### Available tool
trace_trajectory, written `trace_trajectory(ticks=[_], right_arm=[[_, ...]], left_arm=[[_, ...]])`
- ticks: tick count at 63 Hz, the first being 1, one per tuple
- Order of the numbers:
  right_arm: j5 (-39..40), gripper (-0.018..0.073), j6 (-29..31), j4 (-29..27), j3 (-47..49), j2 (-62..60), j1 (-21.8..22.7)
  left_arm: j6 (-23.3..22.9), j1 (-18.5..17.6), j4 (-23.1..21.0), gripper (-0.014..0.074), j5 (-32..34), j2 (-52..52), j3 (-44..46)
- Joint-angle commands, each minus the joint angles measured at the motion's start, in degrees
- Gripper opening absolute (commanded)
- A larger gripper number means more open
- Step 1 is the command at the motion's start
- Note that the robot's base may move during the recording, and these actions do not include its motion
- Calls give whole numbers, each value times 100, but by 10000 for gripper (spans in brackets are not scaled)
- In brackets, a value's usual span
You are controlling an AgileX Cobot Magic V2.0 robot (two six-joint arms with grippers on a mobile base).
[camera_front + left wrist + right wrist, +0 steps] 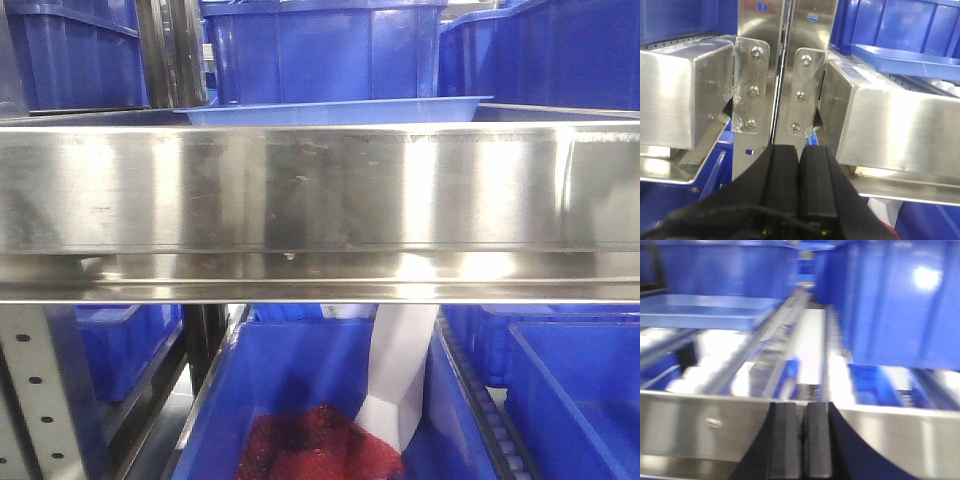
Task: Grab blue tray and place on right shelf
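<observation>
Left gripper (799,165): black padded jaws pressed together with nothing between them, in front of the riveted steel brackets (752,90) where two shelf sections meet at an upright post.
Right gripper (801,440): black jaws closed face to face, empty, just in front of the steel front lip; this view is blurred.
Shallow light periwinkle-blue plastic tray (330,110): lies flat on the shiny stainless-steel rack shelf (320,190), behind its broad brushed front lip, free of both grippers.
Tray long axis: runs left to right along the lip in the front view; only the flared near rim shows above the steel.
Tray in wrist views: seen at upper right from the left wrist (900,60) and at left from the right wrist (710,312); whether it holds anything cannot be told.
Deep dark-blue storage bins on the shelf (320,50): stand behind and beside the tray; their contents are hidden.
Dark-blue bin below the shelf (290,400): holds a red and dark fabric-like heap (320,450) and a white sheet or bag (400,380) standing behind it.
Neighbouring lower bins (570,390): interiors not clearly visible.
</observation>
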State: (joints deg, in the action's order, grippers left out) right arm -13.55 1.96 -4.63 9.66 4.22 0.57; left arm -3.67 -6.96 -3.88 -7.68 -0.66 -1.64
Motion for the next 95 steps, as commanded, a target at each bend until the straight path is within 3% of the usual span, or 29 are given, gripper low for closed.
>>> trace_trajectory(ticks=[1, 11, 95], right_arm=[[807, 55, 180, -133, -188, -187, 238], [1448, 55, 172, -145, -1036, -607, 281], [1244, 55, 172, -146, -996, -594, 283]], left_arm=[[12, 26, -52, -48, 504, -61, -174], [12, 26, -52, -49, 504, -61, -174], [12, 26, -52, -48, 504, -61, -174]])
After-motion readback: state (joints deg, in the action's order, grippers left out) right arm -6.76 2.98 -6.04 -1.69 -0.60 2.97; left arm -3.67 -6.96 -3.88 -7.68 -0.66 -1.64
